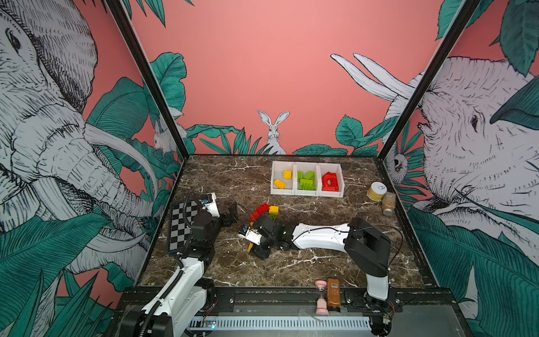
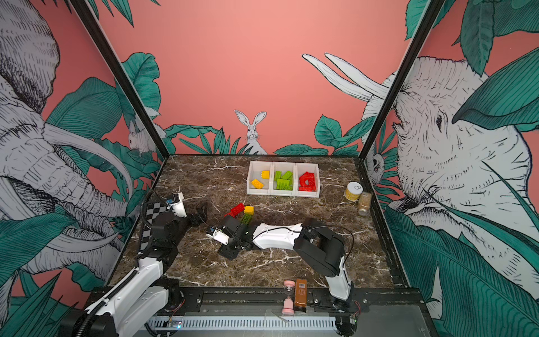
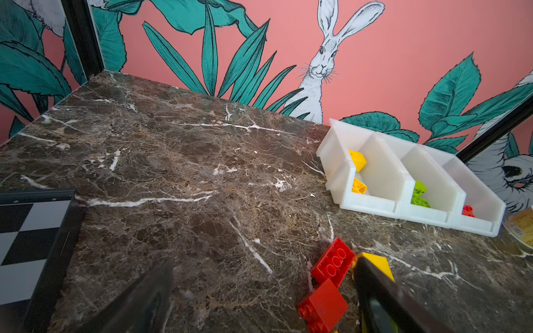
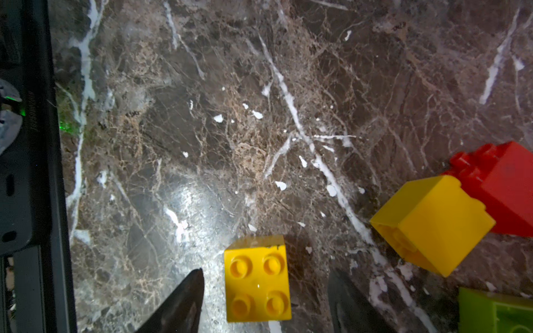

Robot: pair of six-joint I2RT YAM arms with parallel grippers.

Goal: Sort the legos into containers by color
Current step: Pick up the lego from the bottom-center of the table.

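Right wrist view: the right pincer [image 4: 265, 272] hangs low over the counter [image 4: 230, 115]. Its jaws are apart on either side of a square yellow brick [image 4: 257, 278] that sits studs-up on the marble. A gap shows on each side, so nothing is clamped. Just beside it lies a second yellow brick [image 4: 432, 225], tipped on its side and touching a red brick [image 4: 507, 187]. The corner of a green brick [image 4: 496, 311] is close by.

In both top views the loose pile [image 1: 264, 211] of red, yellow and green sits mid-counter, just beyond the right wrist. The left pincer [image 3: 264, 261] is beside that pile on the robot's left, jaws wide apart and empty. A chessboard [image 1: 182, 224] lies at the counter's left edge next to that arm.

Farther back, near the rear wall, stand the three joined white bins [image 1: 306, 192]. From the robot's left they hold yellows [image 1: 280, 183], greens [image 1: 306, 181] and reds [image 1: 330, 182], one colour to each. A jar [image 1: 376, 191] stands apart to their right.
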